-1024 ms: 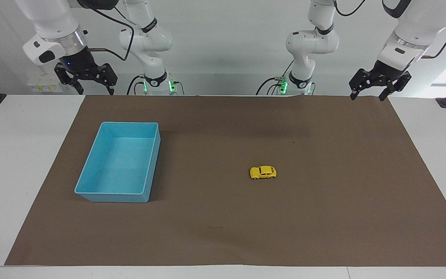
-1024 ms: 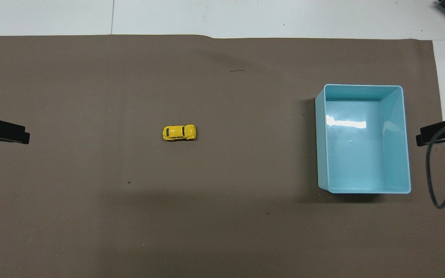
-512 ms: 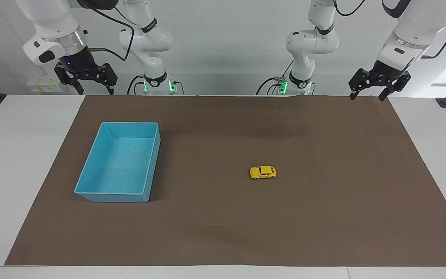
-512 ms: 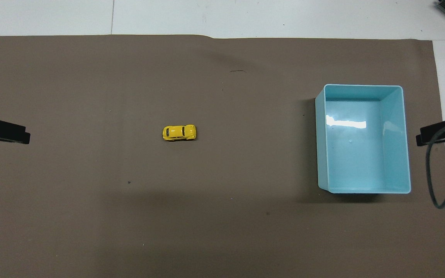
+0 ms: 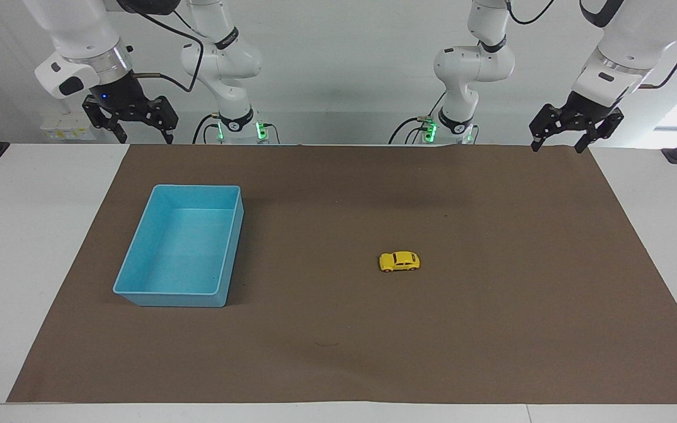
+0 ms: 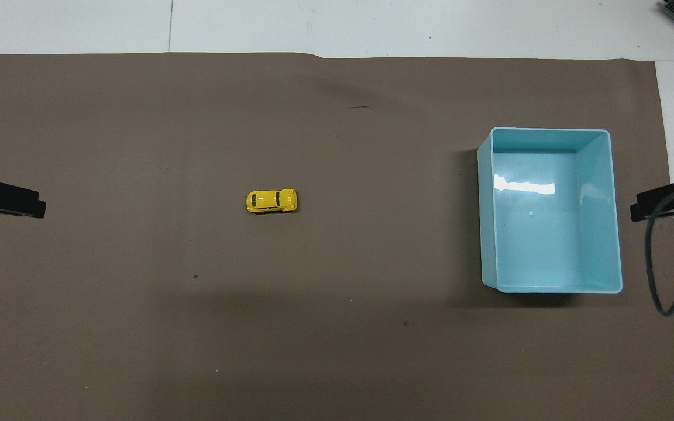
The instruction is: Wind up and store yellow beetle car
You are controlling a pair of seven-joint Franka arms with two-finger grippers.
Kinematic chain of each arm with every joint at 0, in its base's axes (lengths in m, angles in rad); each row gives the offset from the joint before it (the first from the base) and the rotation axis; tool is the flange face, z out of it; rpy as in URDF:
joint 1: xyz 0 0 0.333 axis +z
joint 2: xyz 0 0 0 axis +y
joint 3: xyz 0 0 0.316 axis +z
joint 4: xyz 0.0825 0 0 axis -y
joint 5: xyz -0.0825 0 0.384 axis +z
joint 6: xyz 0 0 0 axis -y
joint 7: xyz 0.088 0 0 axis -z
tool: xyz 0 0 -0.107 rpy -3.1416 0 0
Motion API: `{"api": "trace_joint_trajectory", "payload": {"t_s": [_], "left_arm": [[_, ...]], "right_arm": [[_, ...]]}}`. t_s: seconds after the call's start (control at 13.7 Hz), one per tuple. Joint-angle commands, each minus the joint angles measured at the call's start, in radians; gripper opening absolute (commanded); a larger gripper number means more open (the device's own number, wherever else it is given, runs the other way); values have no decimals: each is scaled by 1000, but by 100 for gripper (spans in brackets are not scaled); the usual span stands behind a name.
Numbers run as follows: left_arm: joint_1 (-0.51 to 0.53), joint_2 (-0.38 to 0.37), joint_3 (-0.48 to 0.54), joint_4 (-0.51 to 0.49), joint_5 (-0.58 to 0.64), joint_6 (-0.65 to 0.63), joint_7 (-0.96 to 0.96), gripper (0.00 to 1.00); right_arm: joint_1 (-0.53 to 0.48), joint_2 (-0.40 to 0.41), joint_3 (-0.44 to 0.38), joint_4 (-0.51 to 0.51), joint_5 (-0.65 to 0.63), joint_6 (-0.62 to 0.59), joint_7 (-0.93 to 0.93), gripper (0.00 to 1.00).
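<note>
— On the brown mat (image 5: 491, 329), where was the yellow beetle car (image 5: 399, 261)?

— It sat on its wheels toward the left arm's end of the table, well apart from the blue bin (image 5: 138, 258), which lay toward the right arm's end. Nothing was in the bin.

— And the grippers?

— The left gripper (image 5: 560, 143) hung over the mat's edge nearest the robots, at its own end, with its jaws released and holding nothing. The right gripper (image 5: 143, 134) hung over the table's edge by the bin's end, likewise spread and empty. Both arms waited.

— What had changed over the last second?

— Almost nothing. The car and bin lay exactly where they had been. The right gripper had not shifted in the facing view; the left one looked the same.

— Meaning for the task?

— I judged it had not begun: the car was neither wound nor stored. The left arm seemed the likelier one to reach first, being on the car's side.
</note>
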Motion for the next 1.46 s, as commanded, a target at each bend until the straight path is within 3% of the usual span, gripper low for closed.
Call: {"api": "trace_joint_trajectory", "payload": {"t_s": [0.0,1.39], "left_arm": [[5,-12,-2,-2,-1,-9,9,100],[2,-15,-2,-8,0,-20,-68,100]], "right_arm": [[-20,-8,14,3,15,-9,4,100],[-20,-8,14,3,15,-10,4,100]]}}
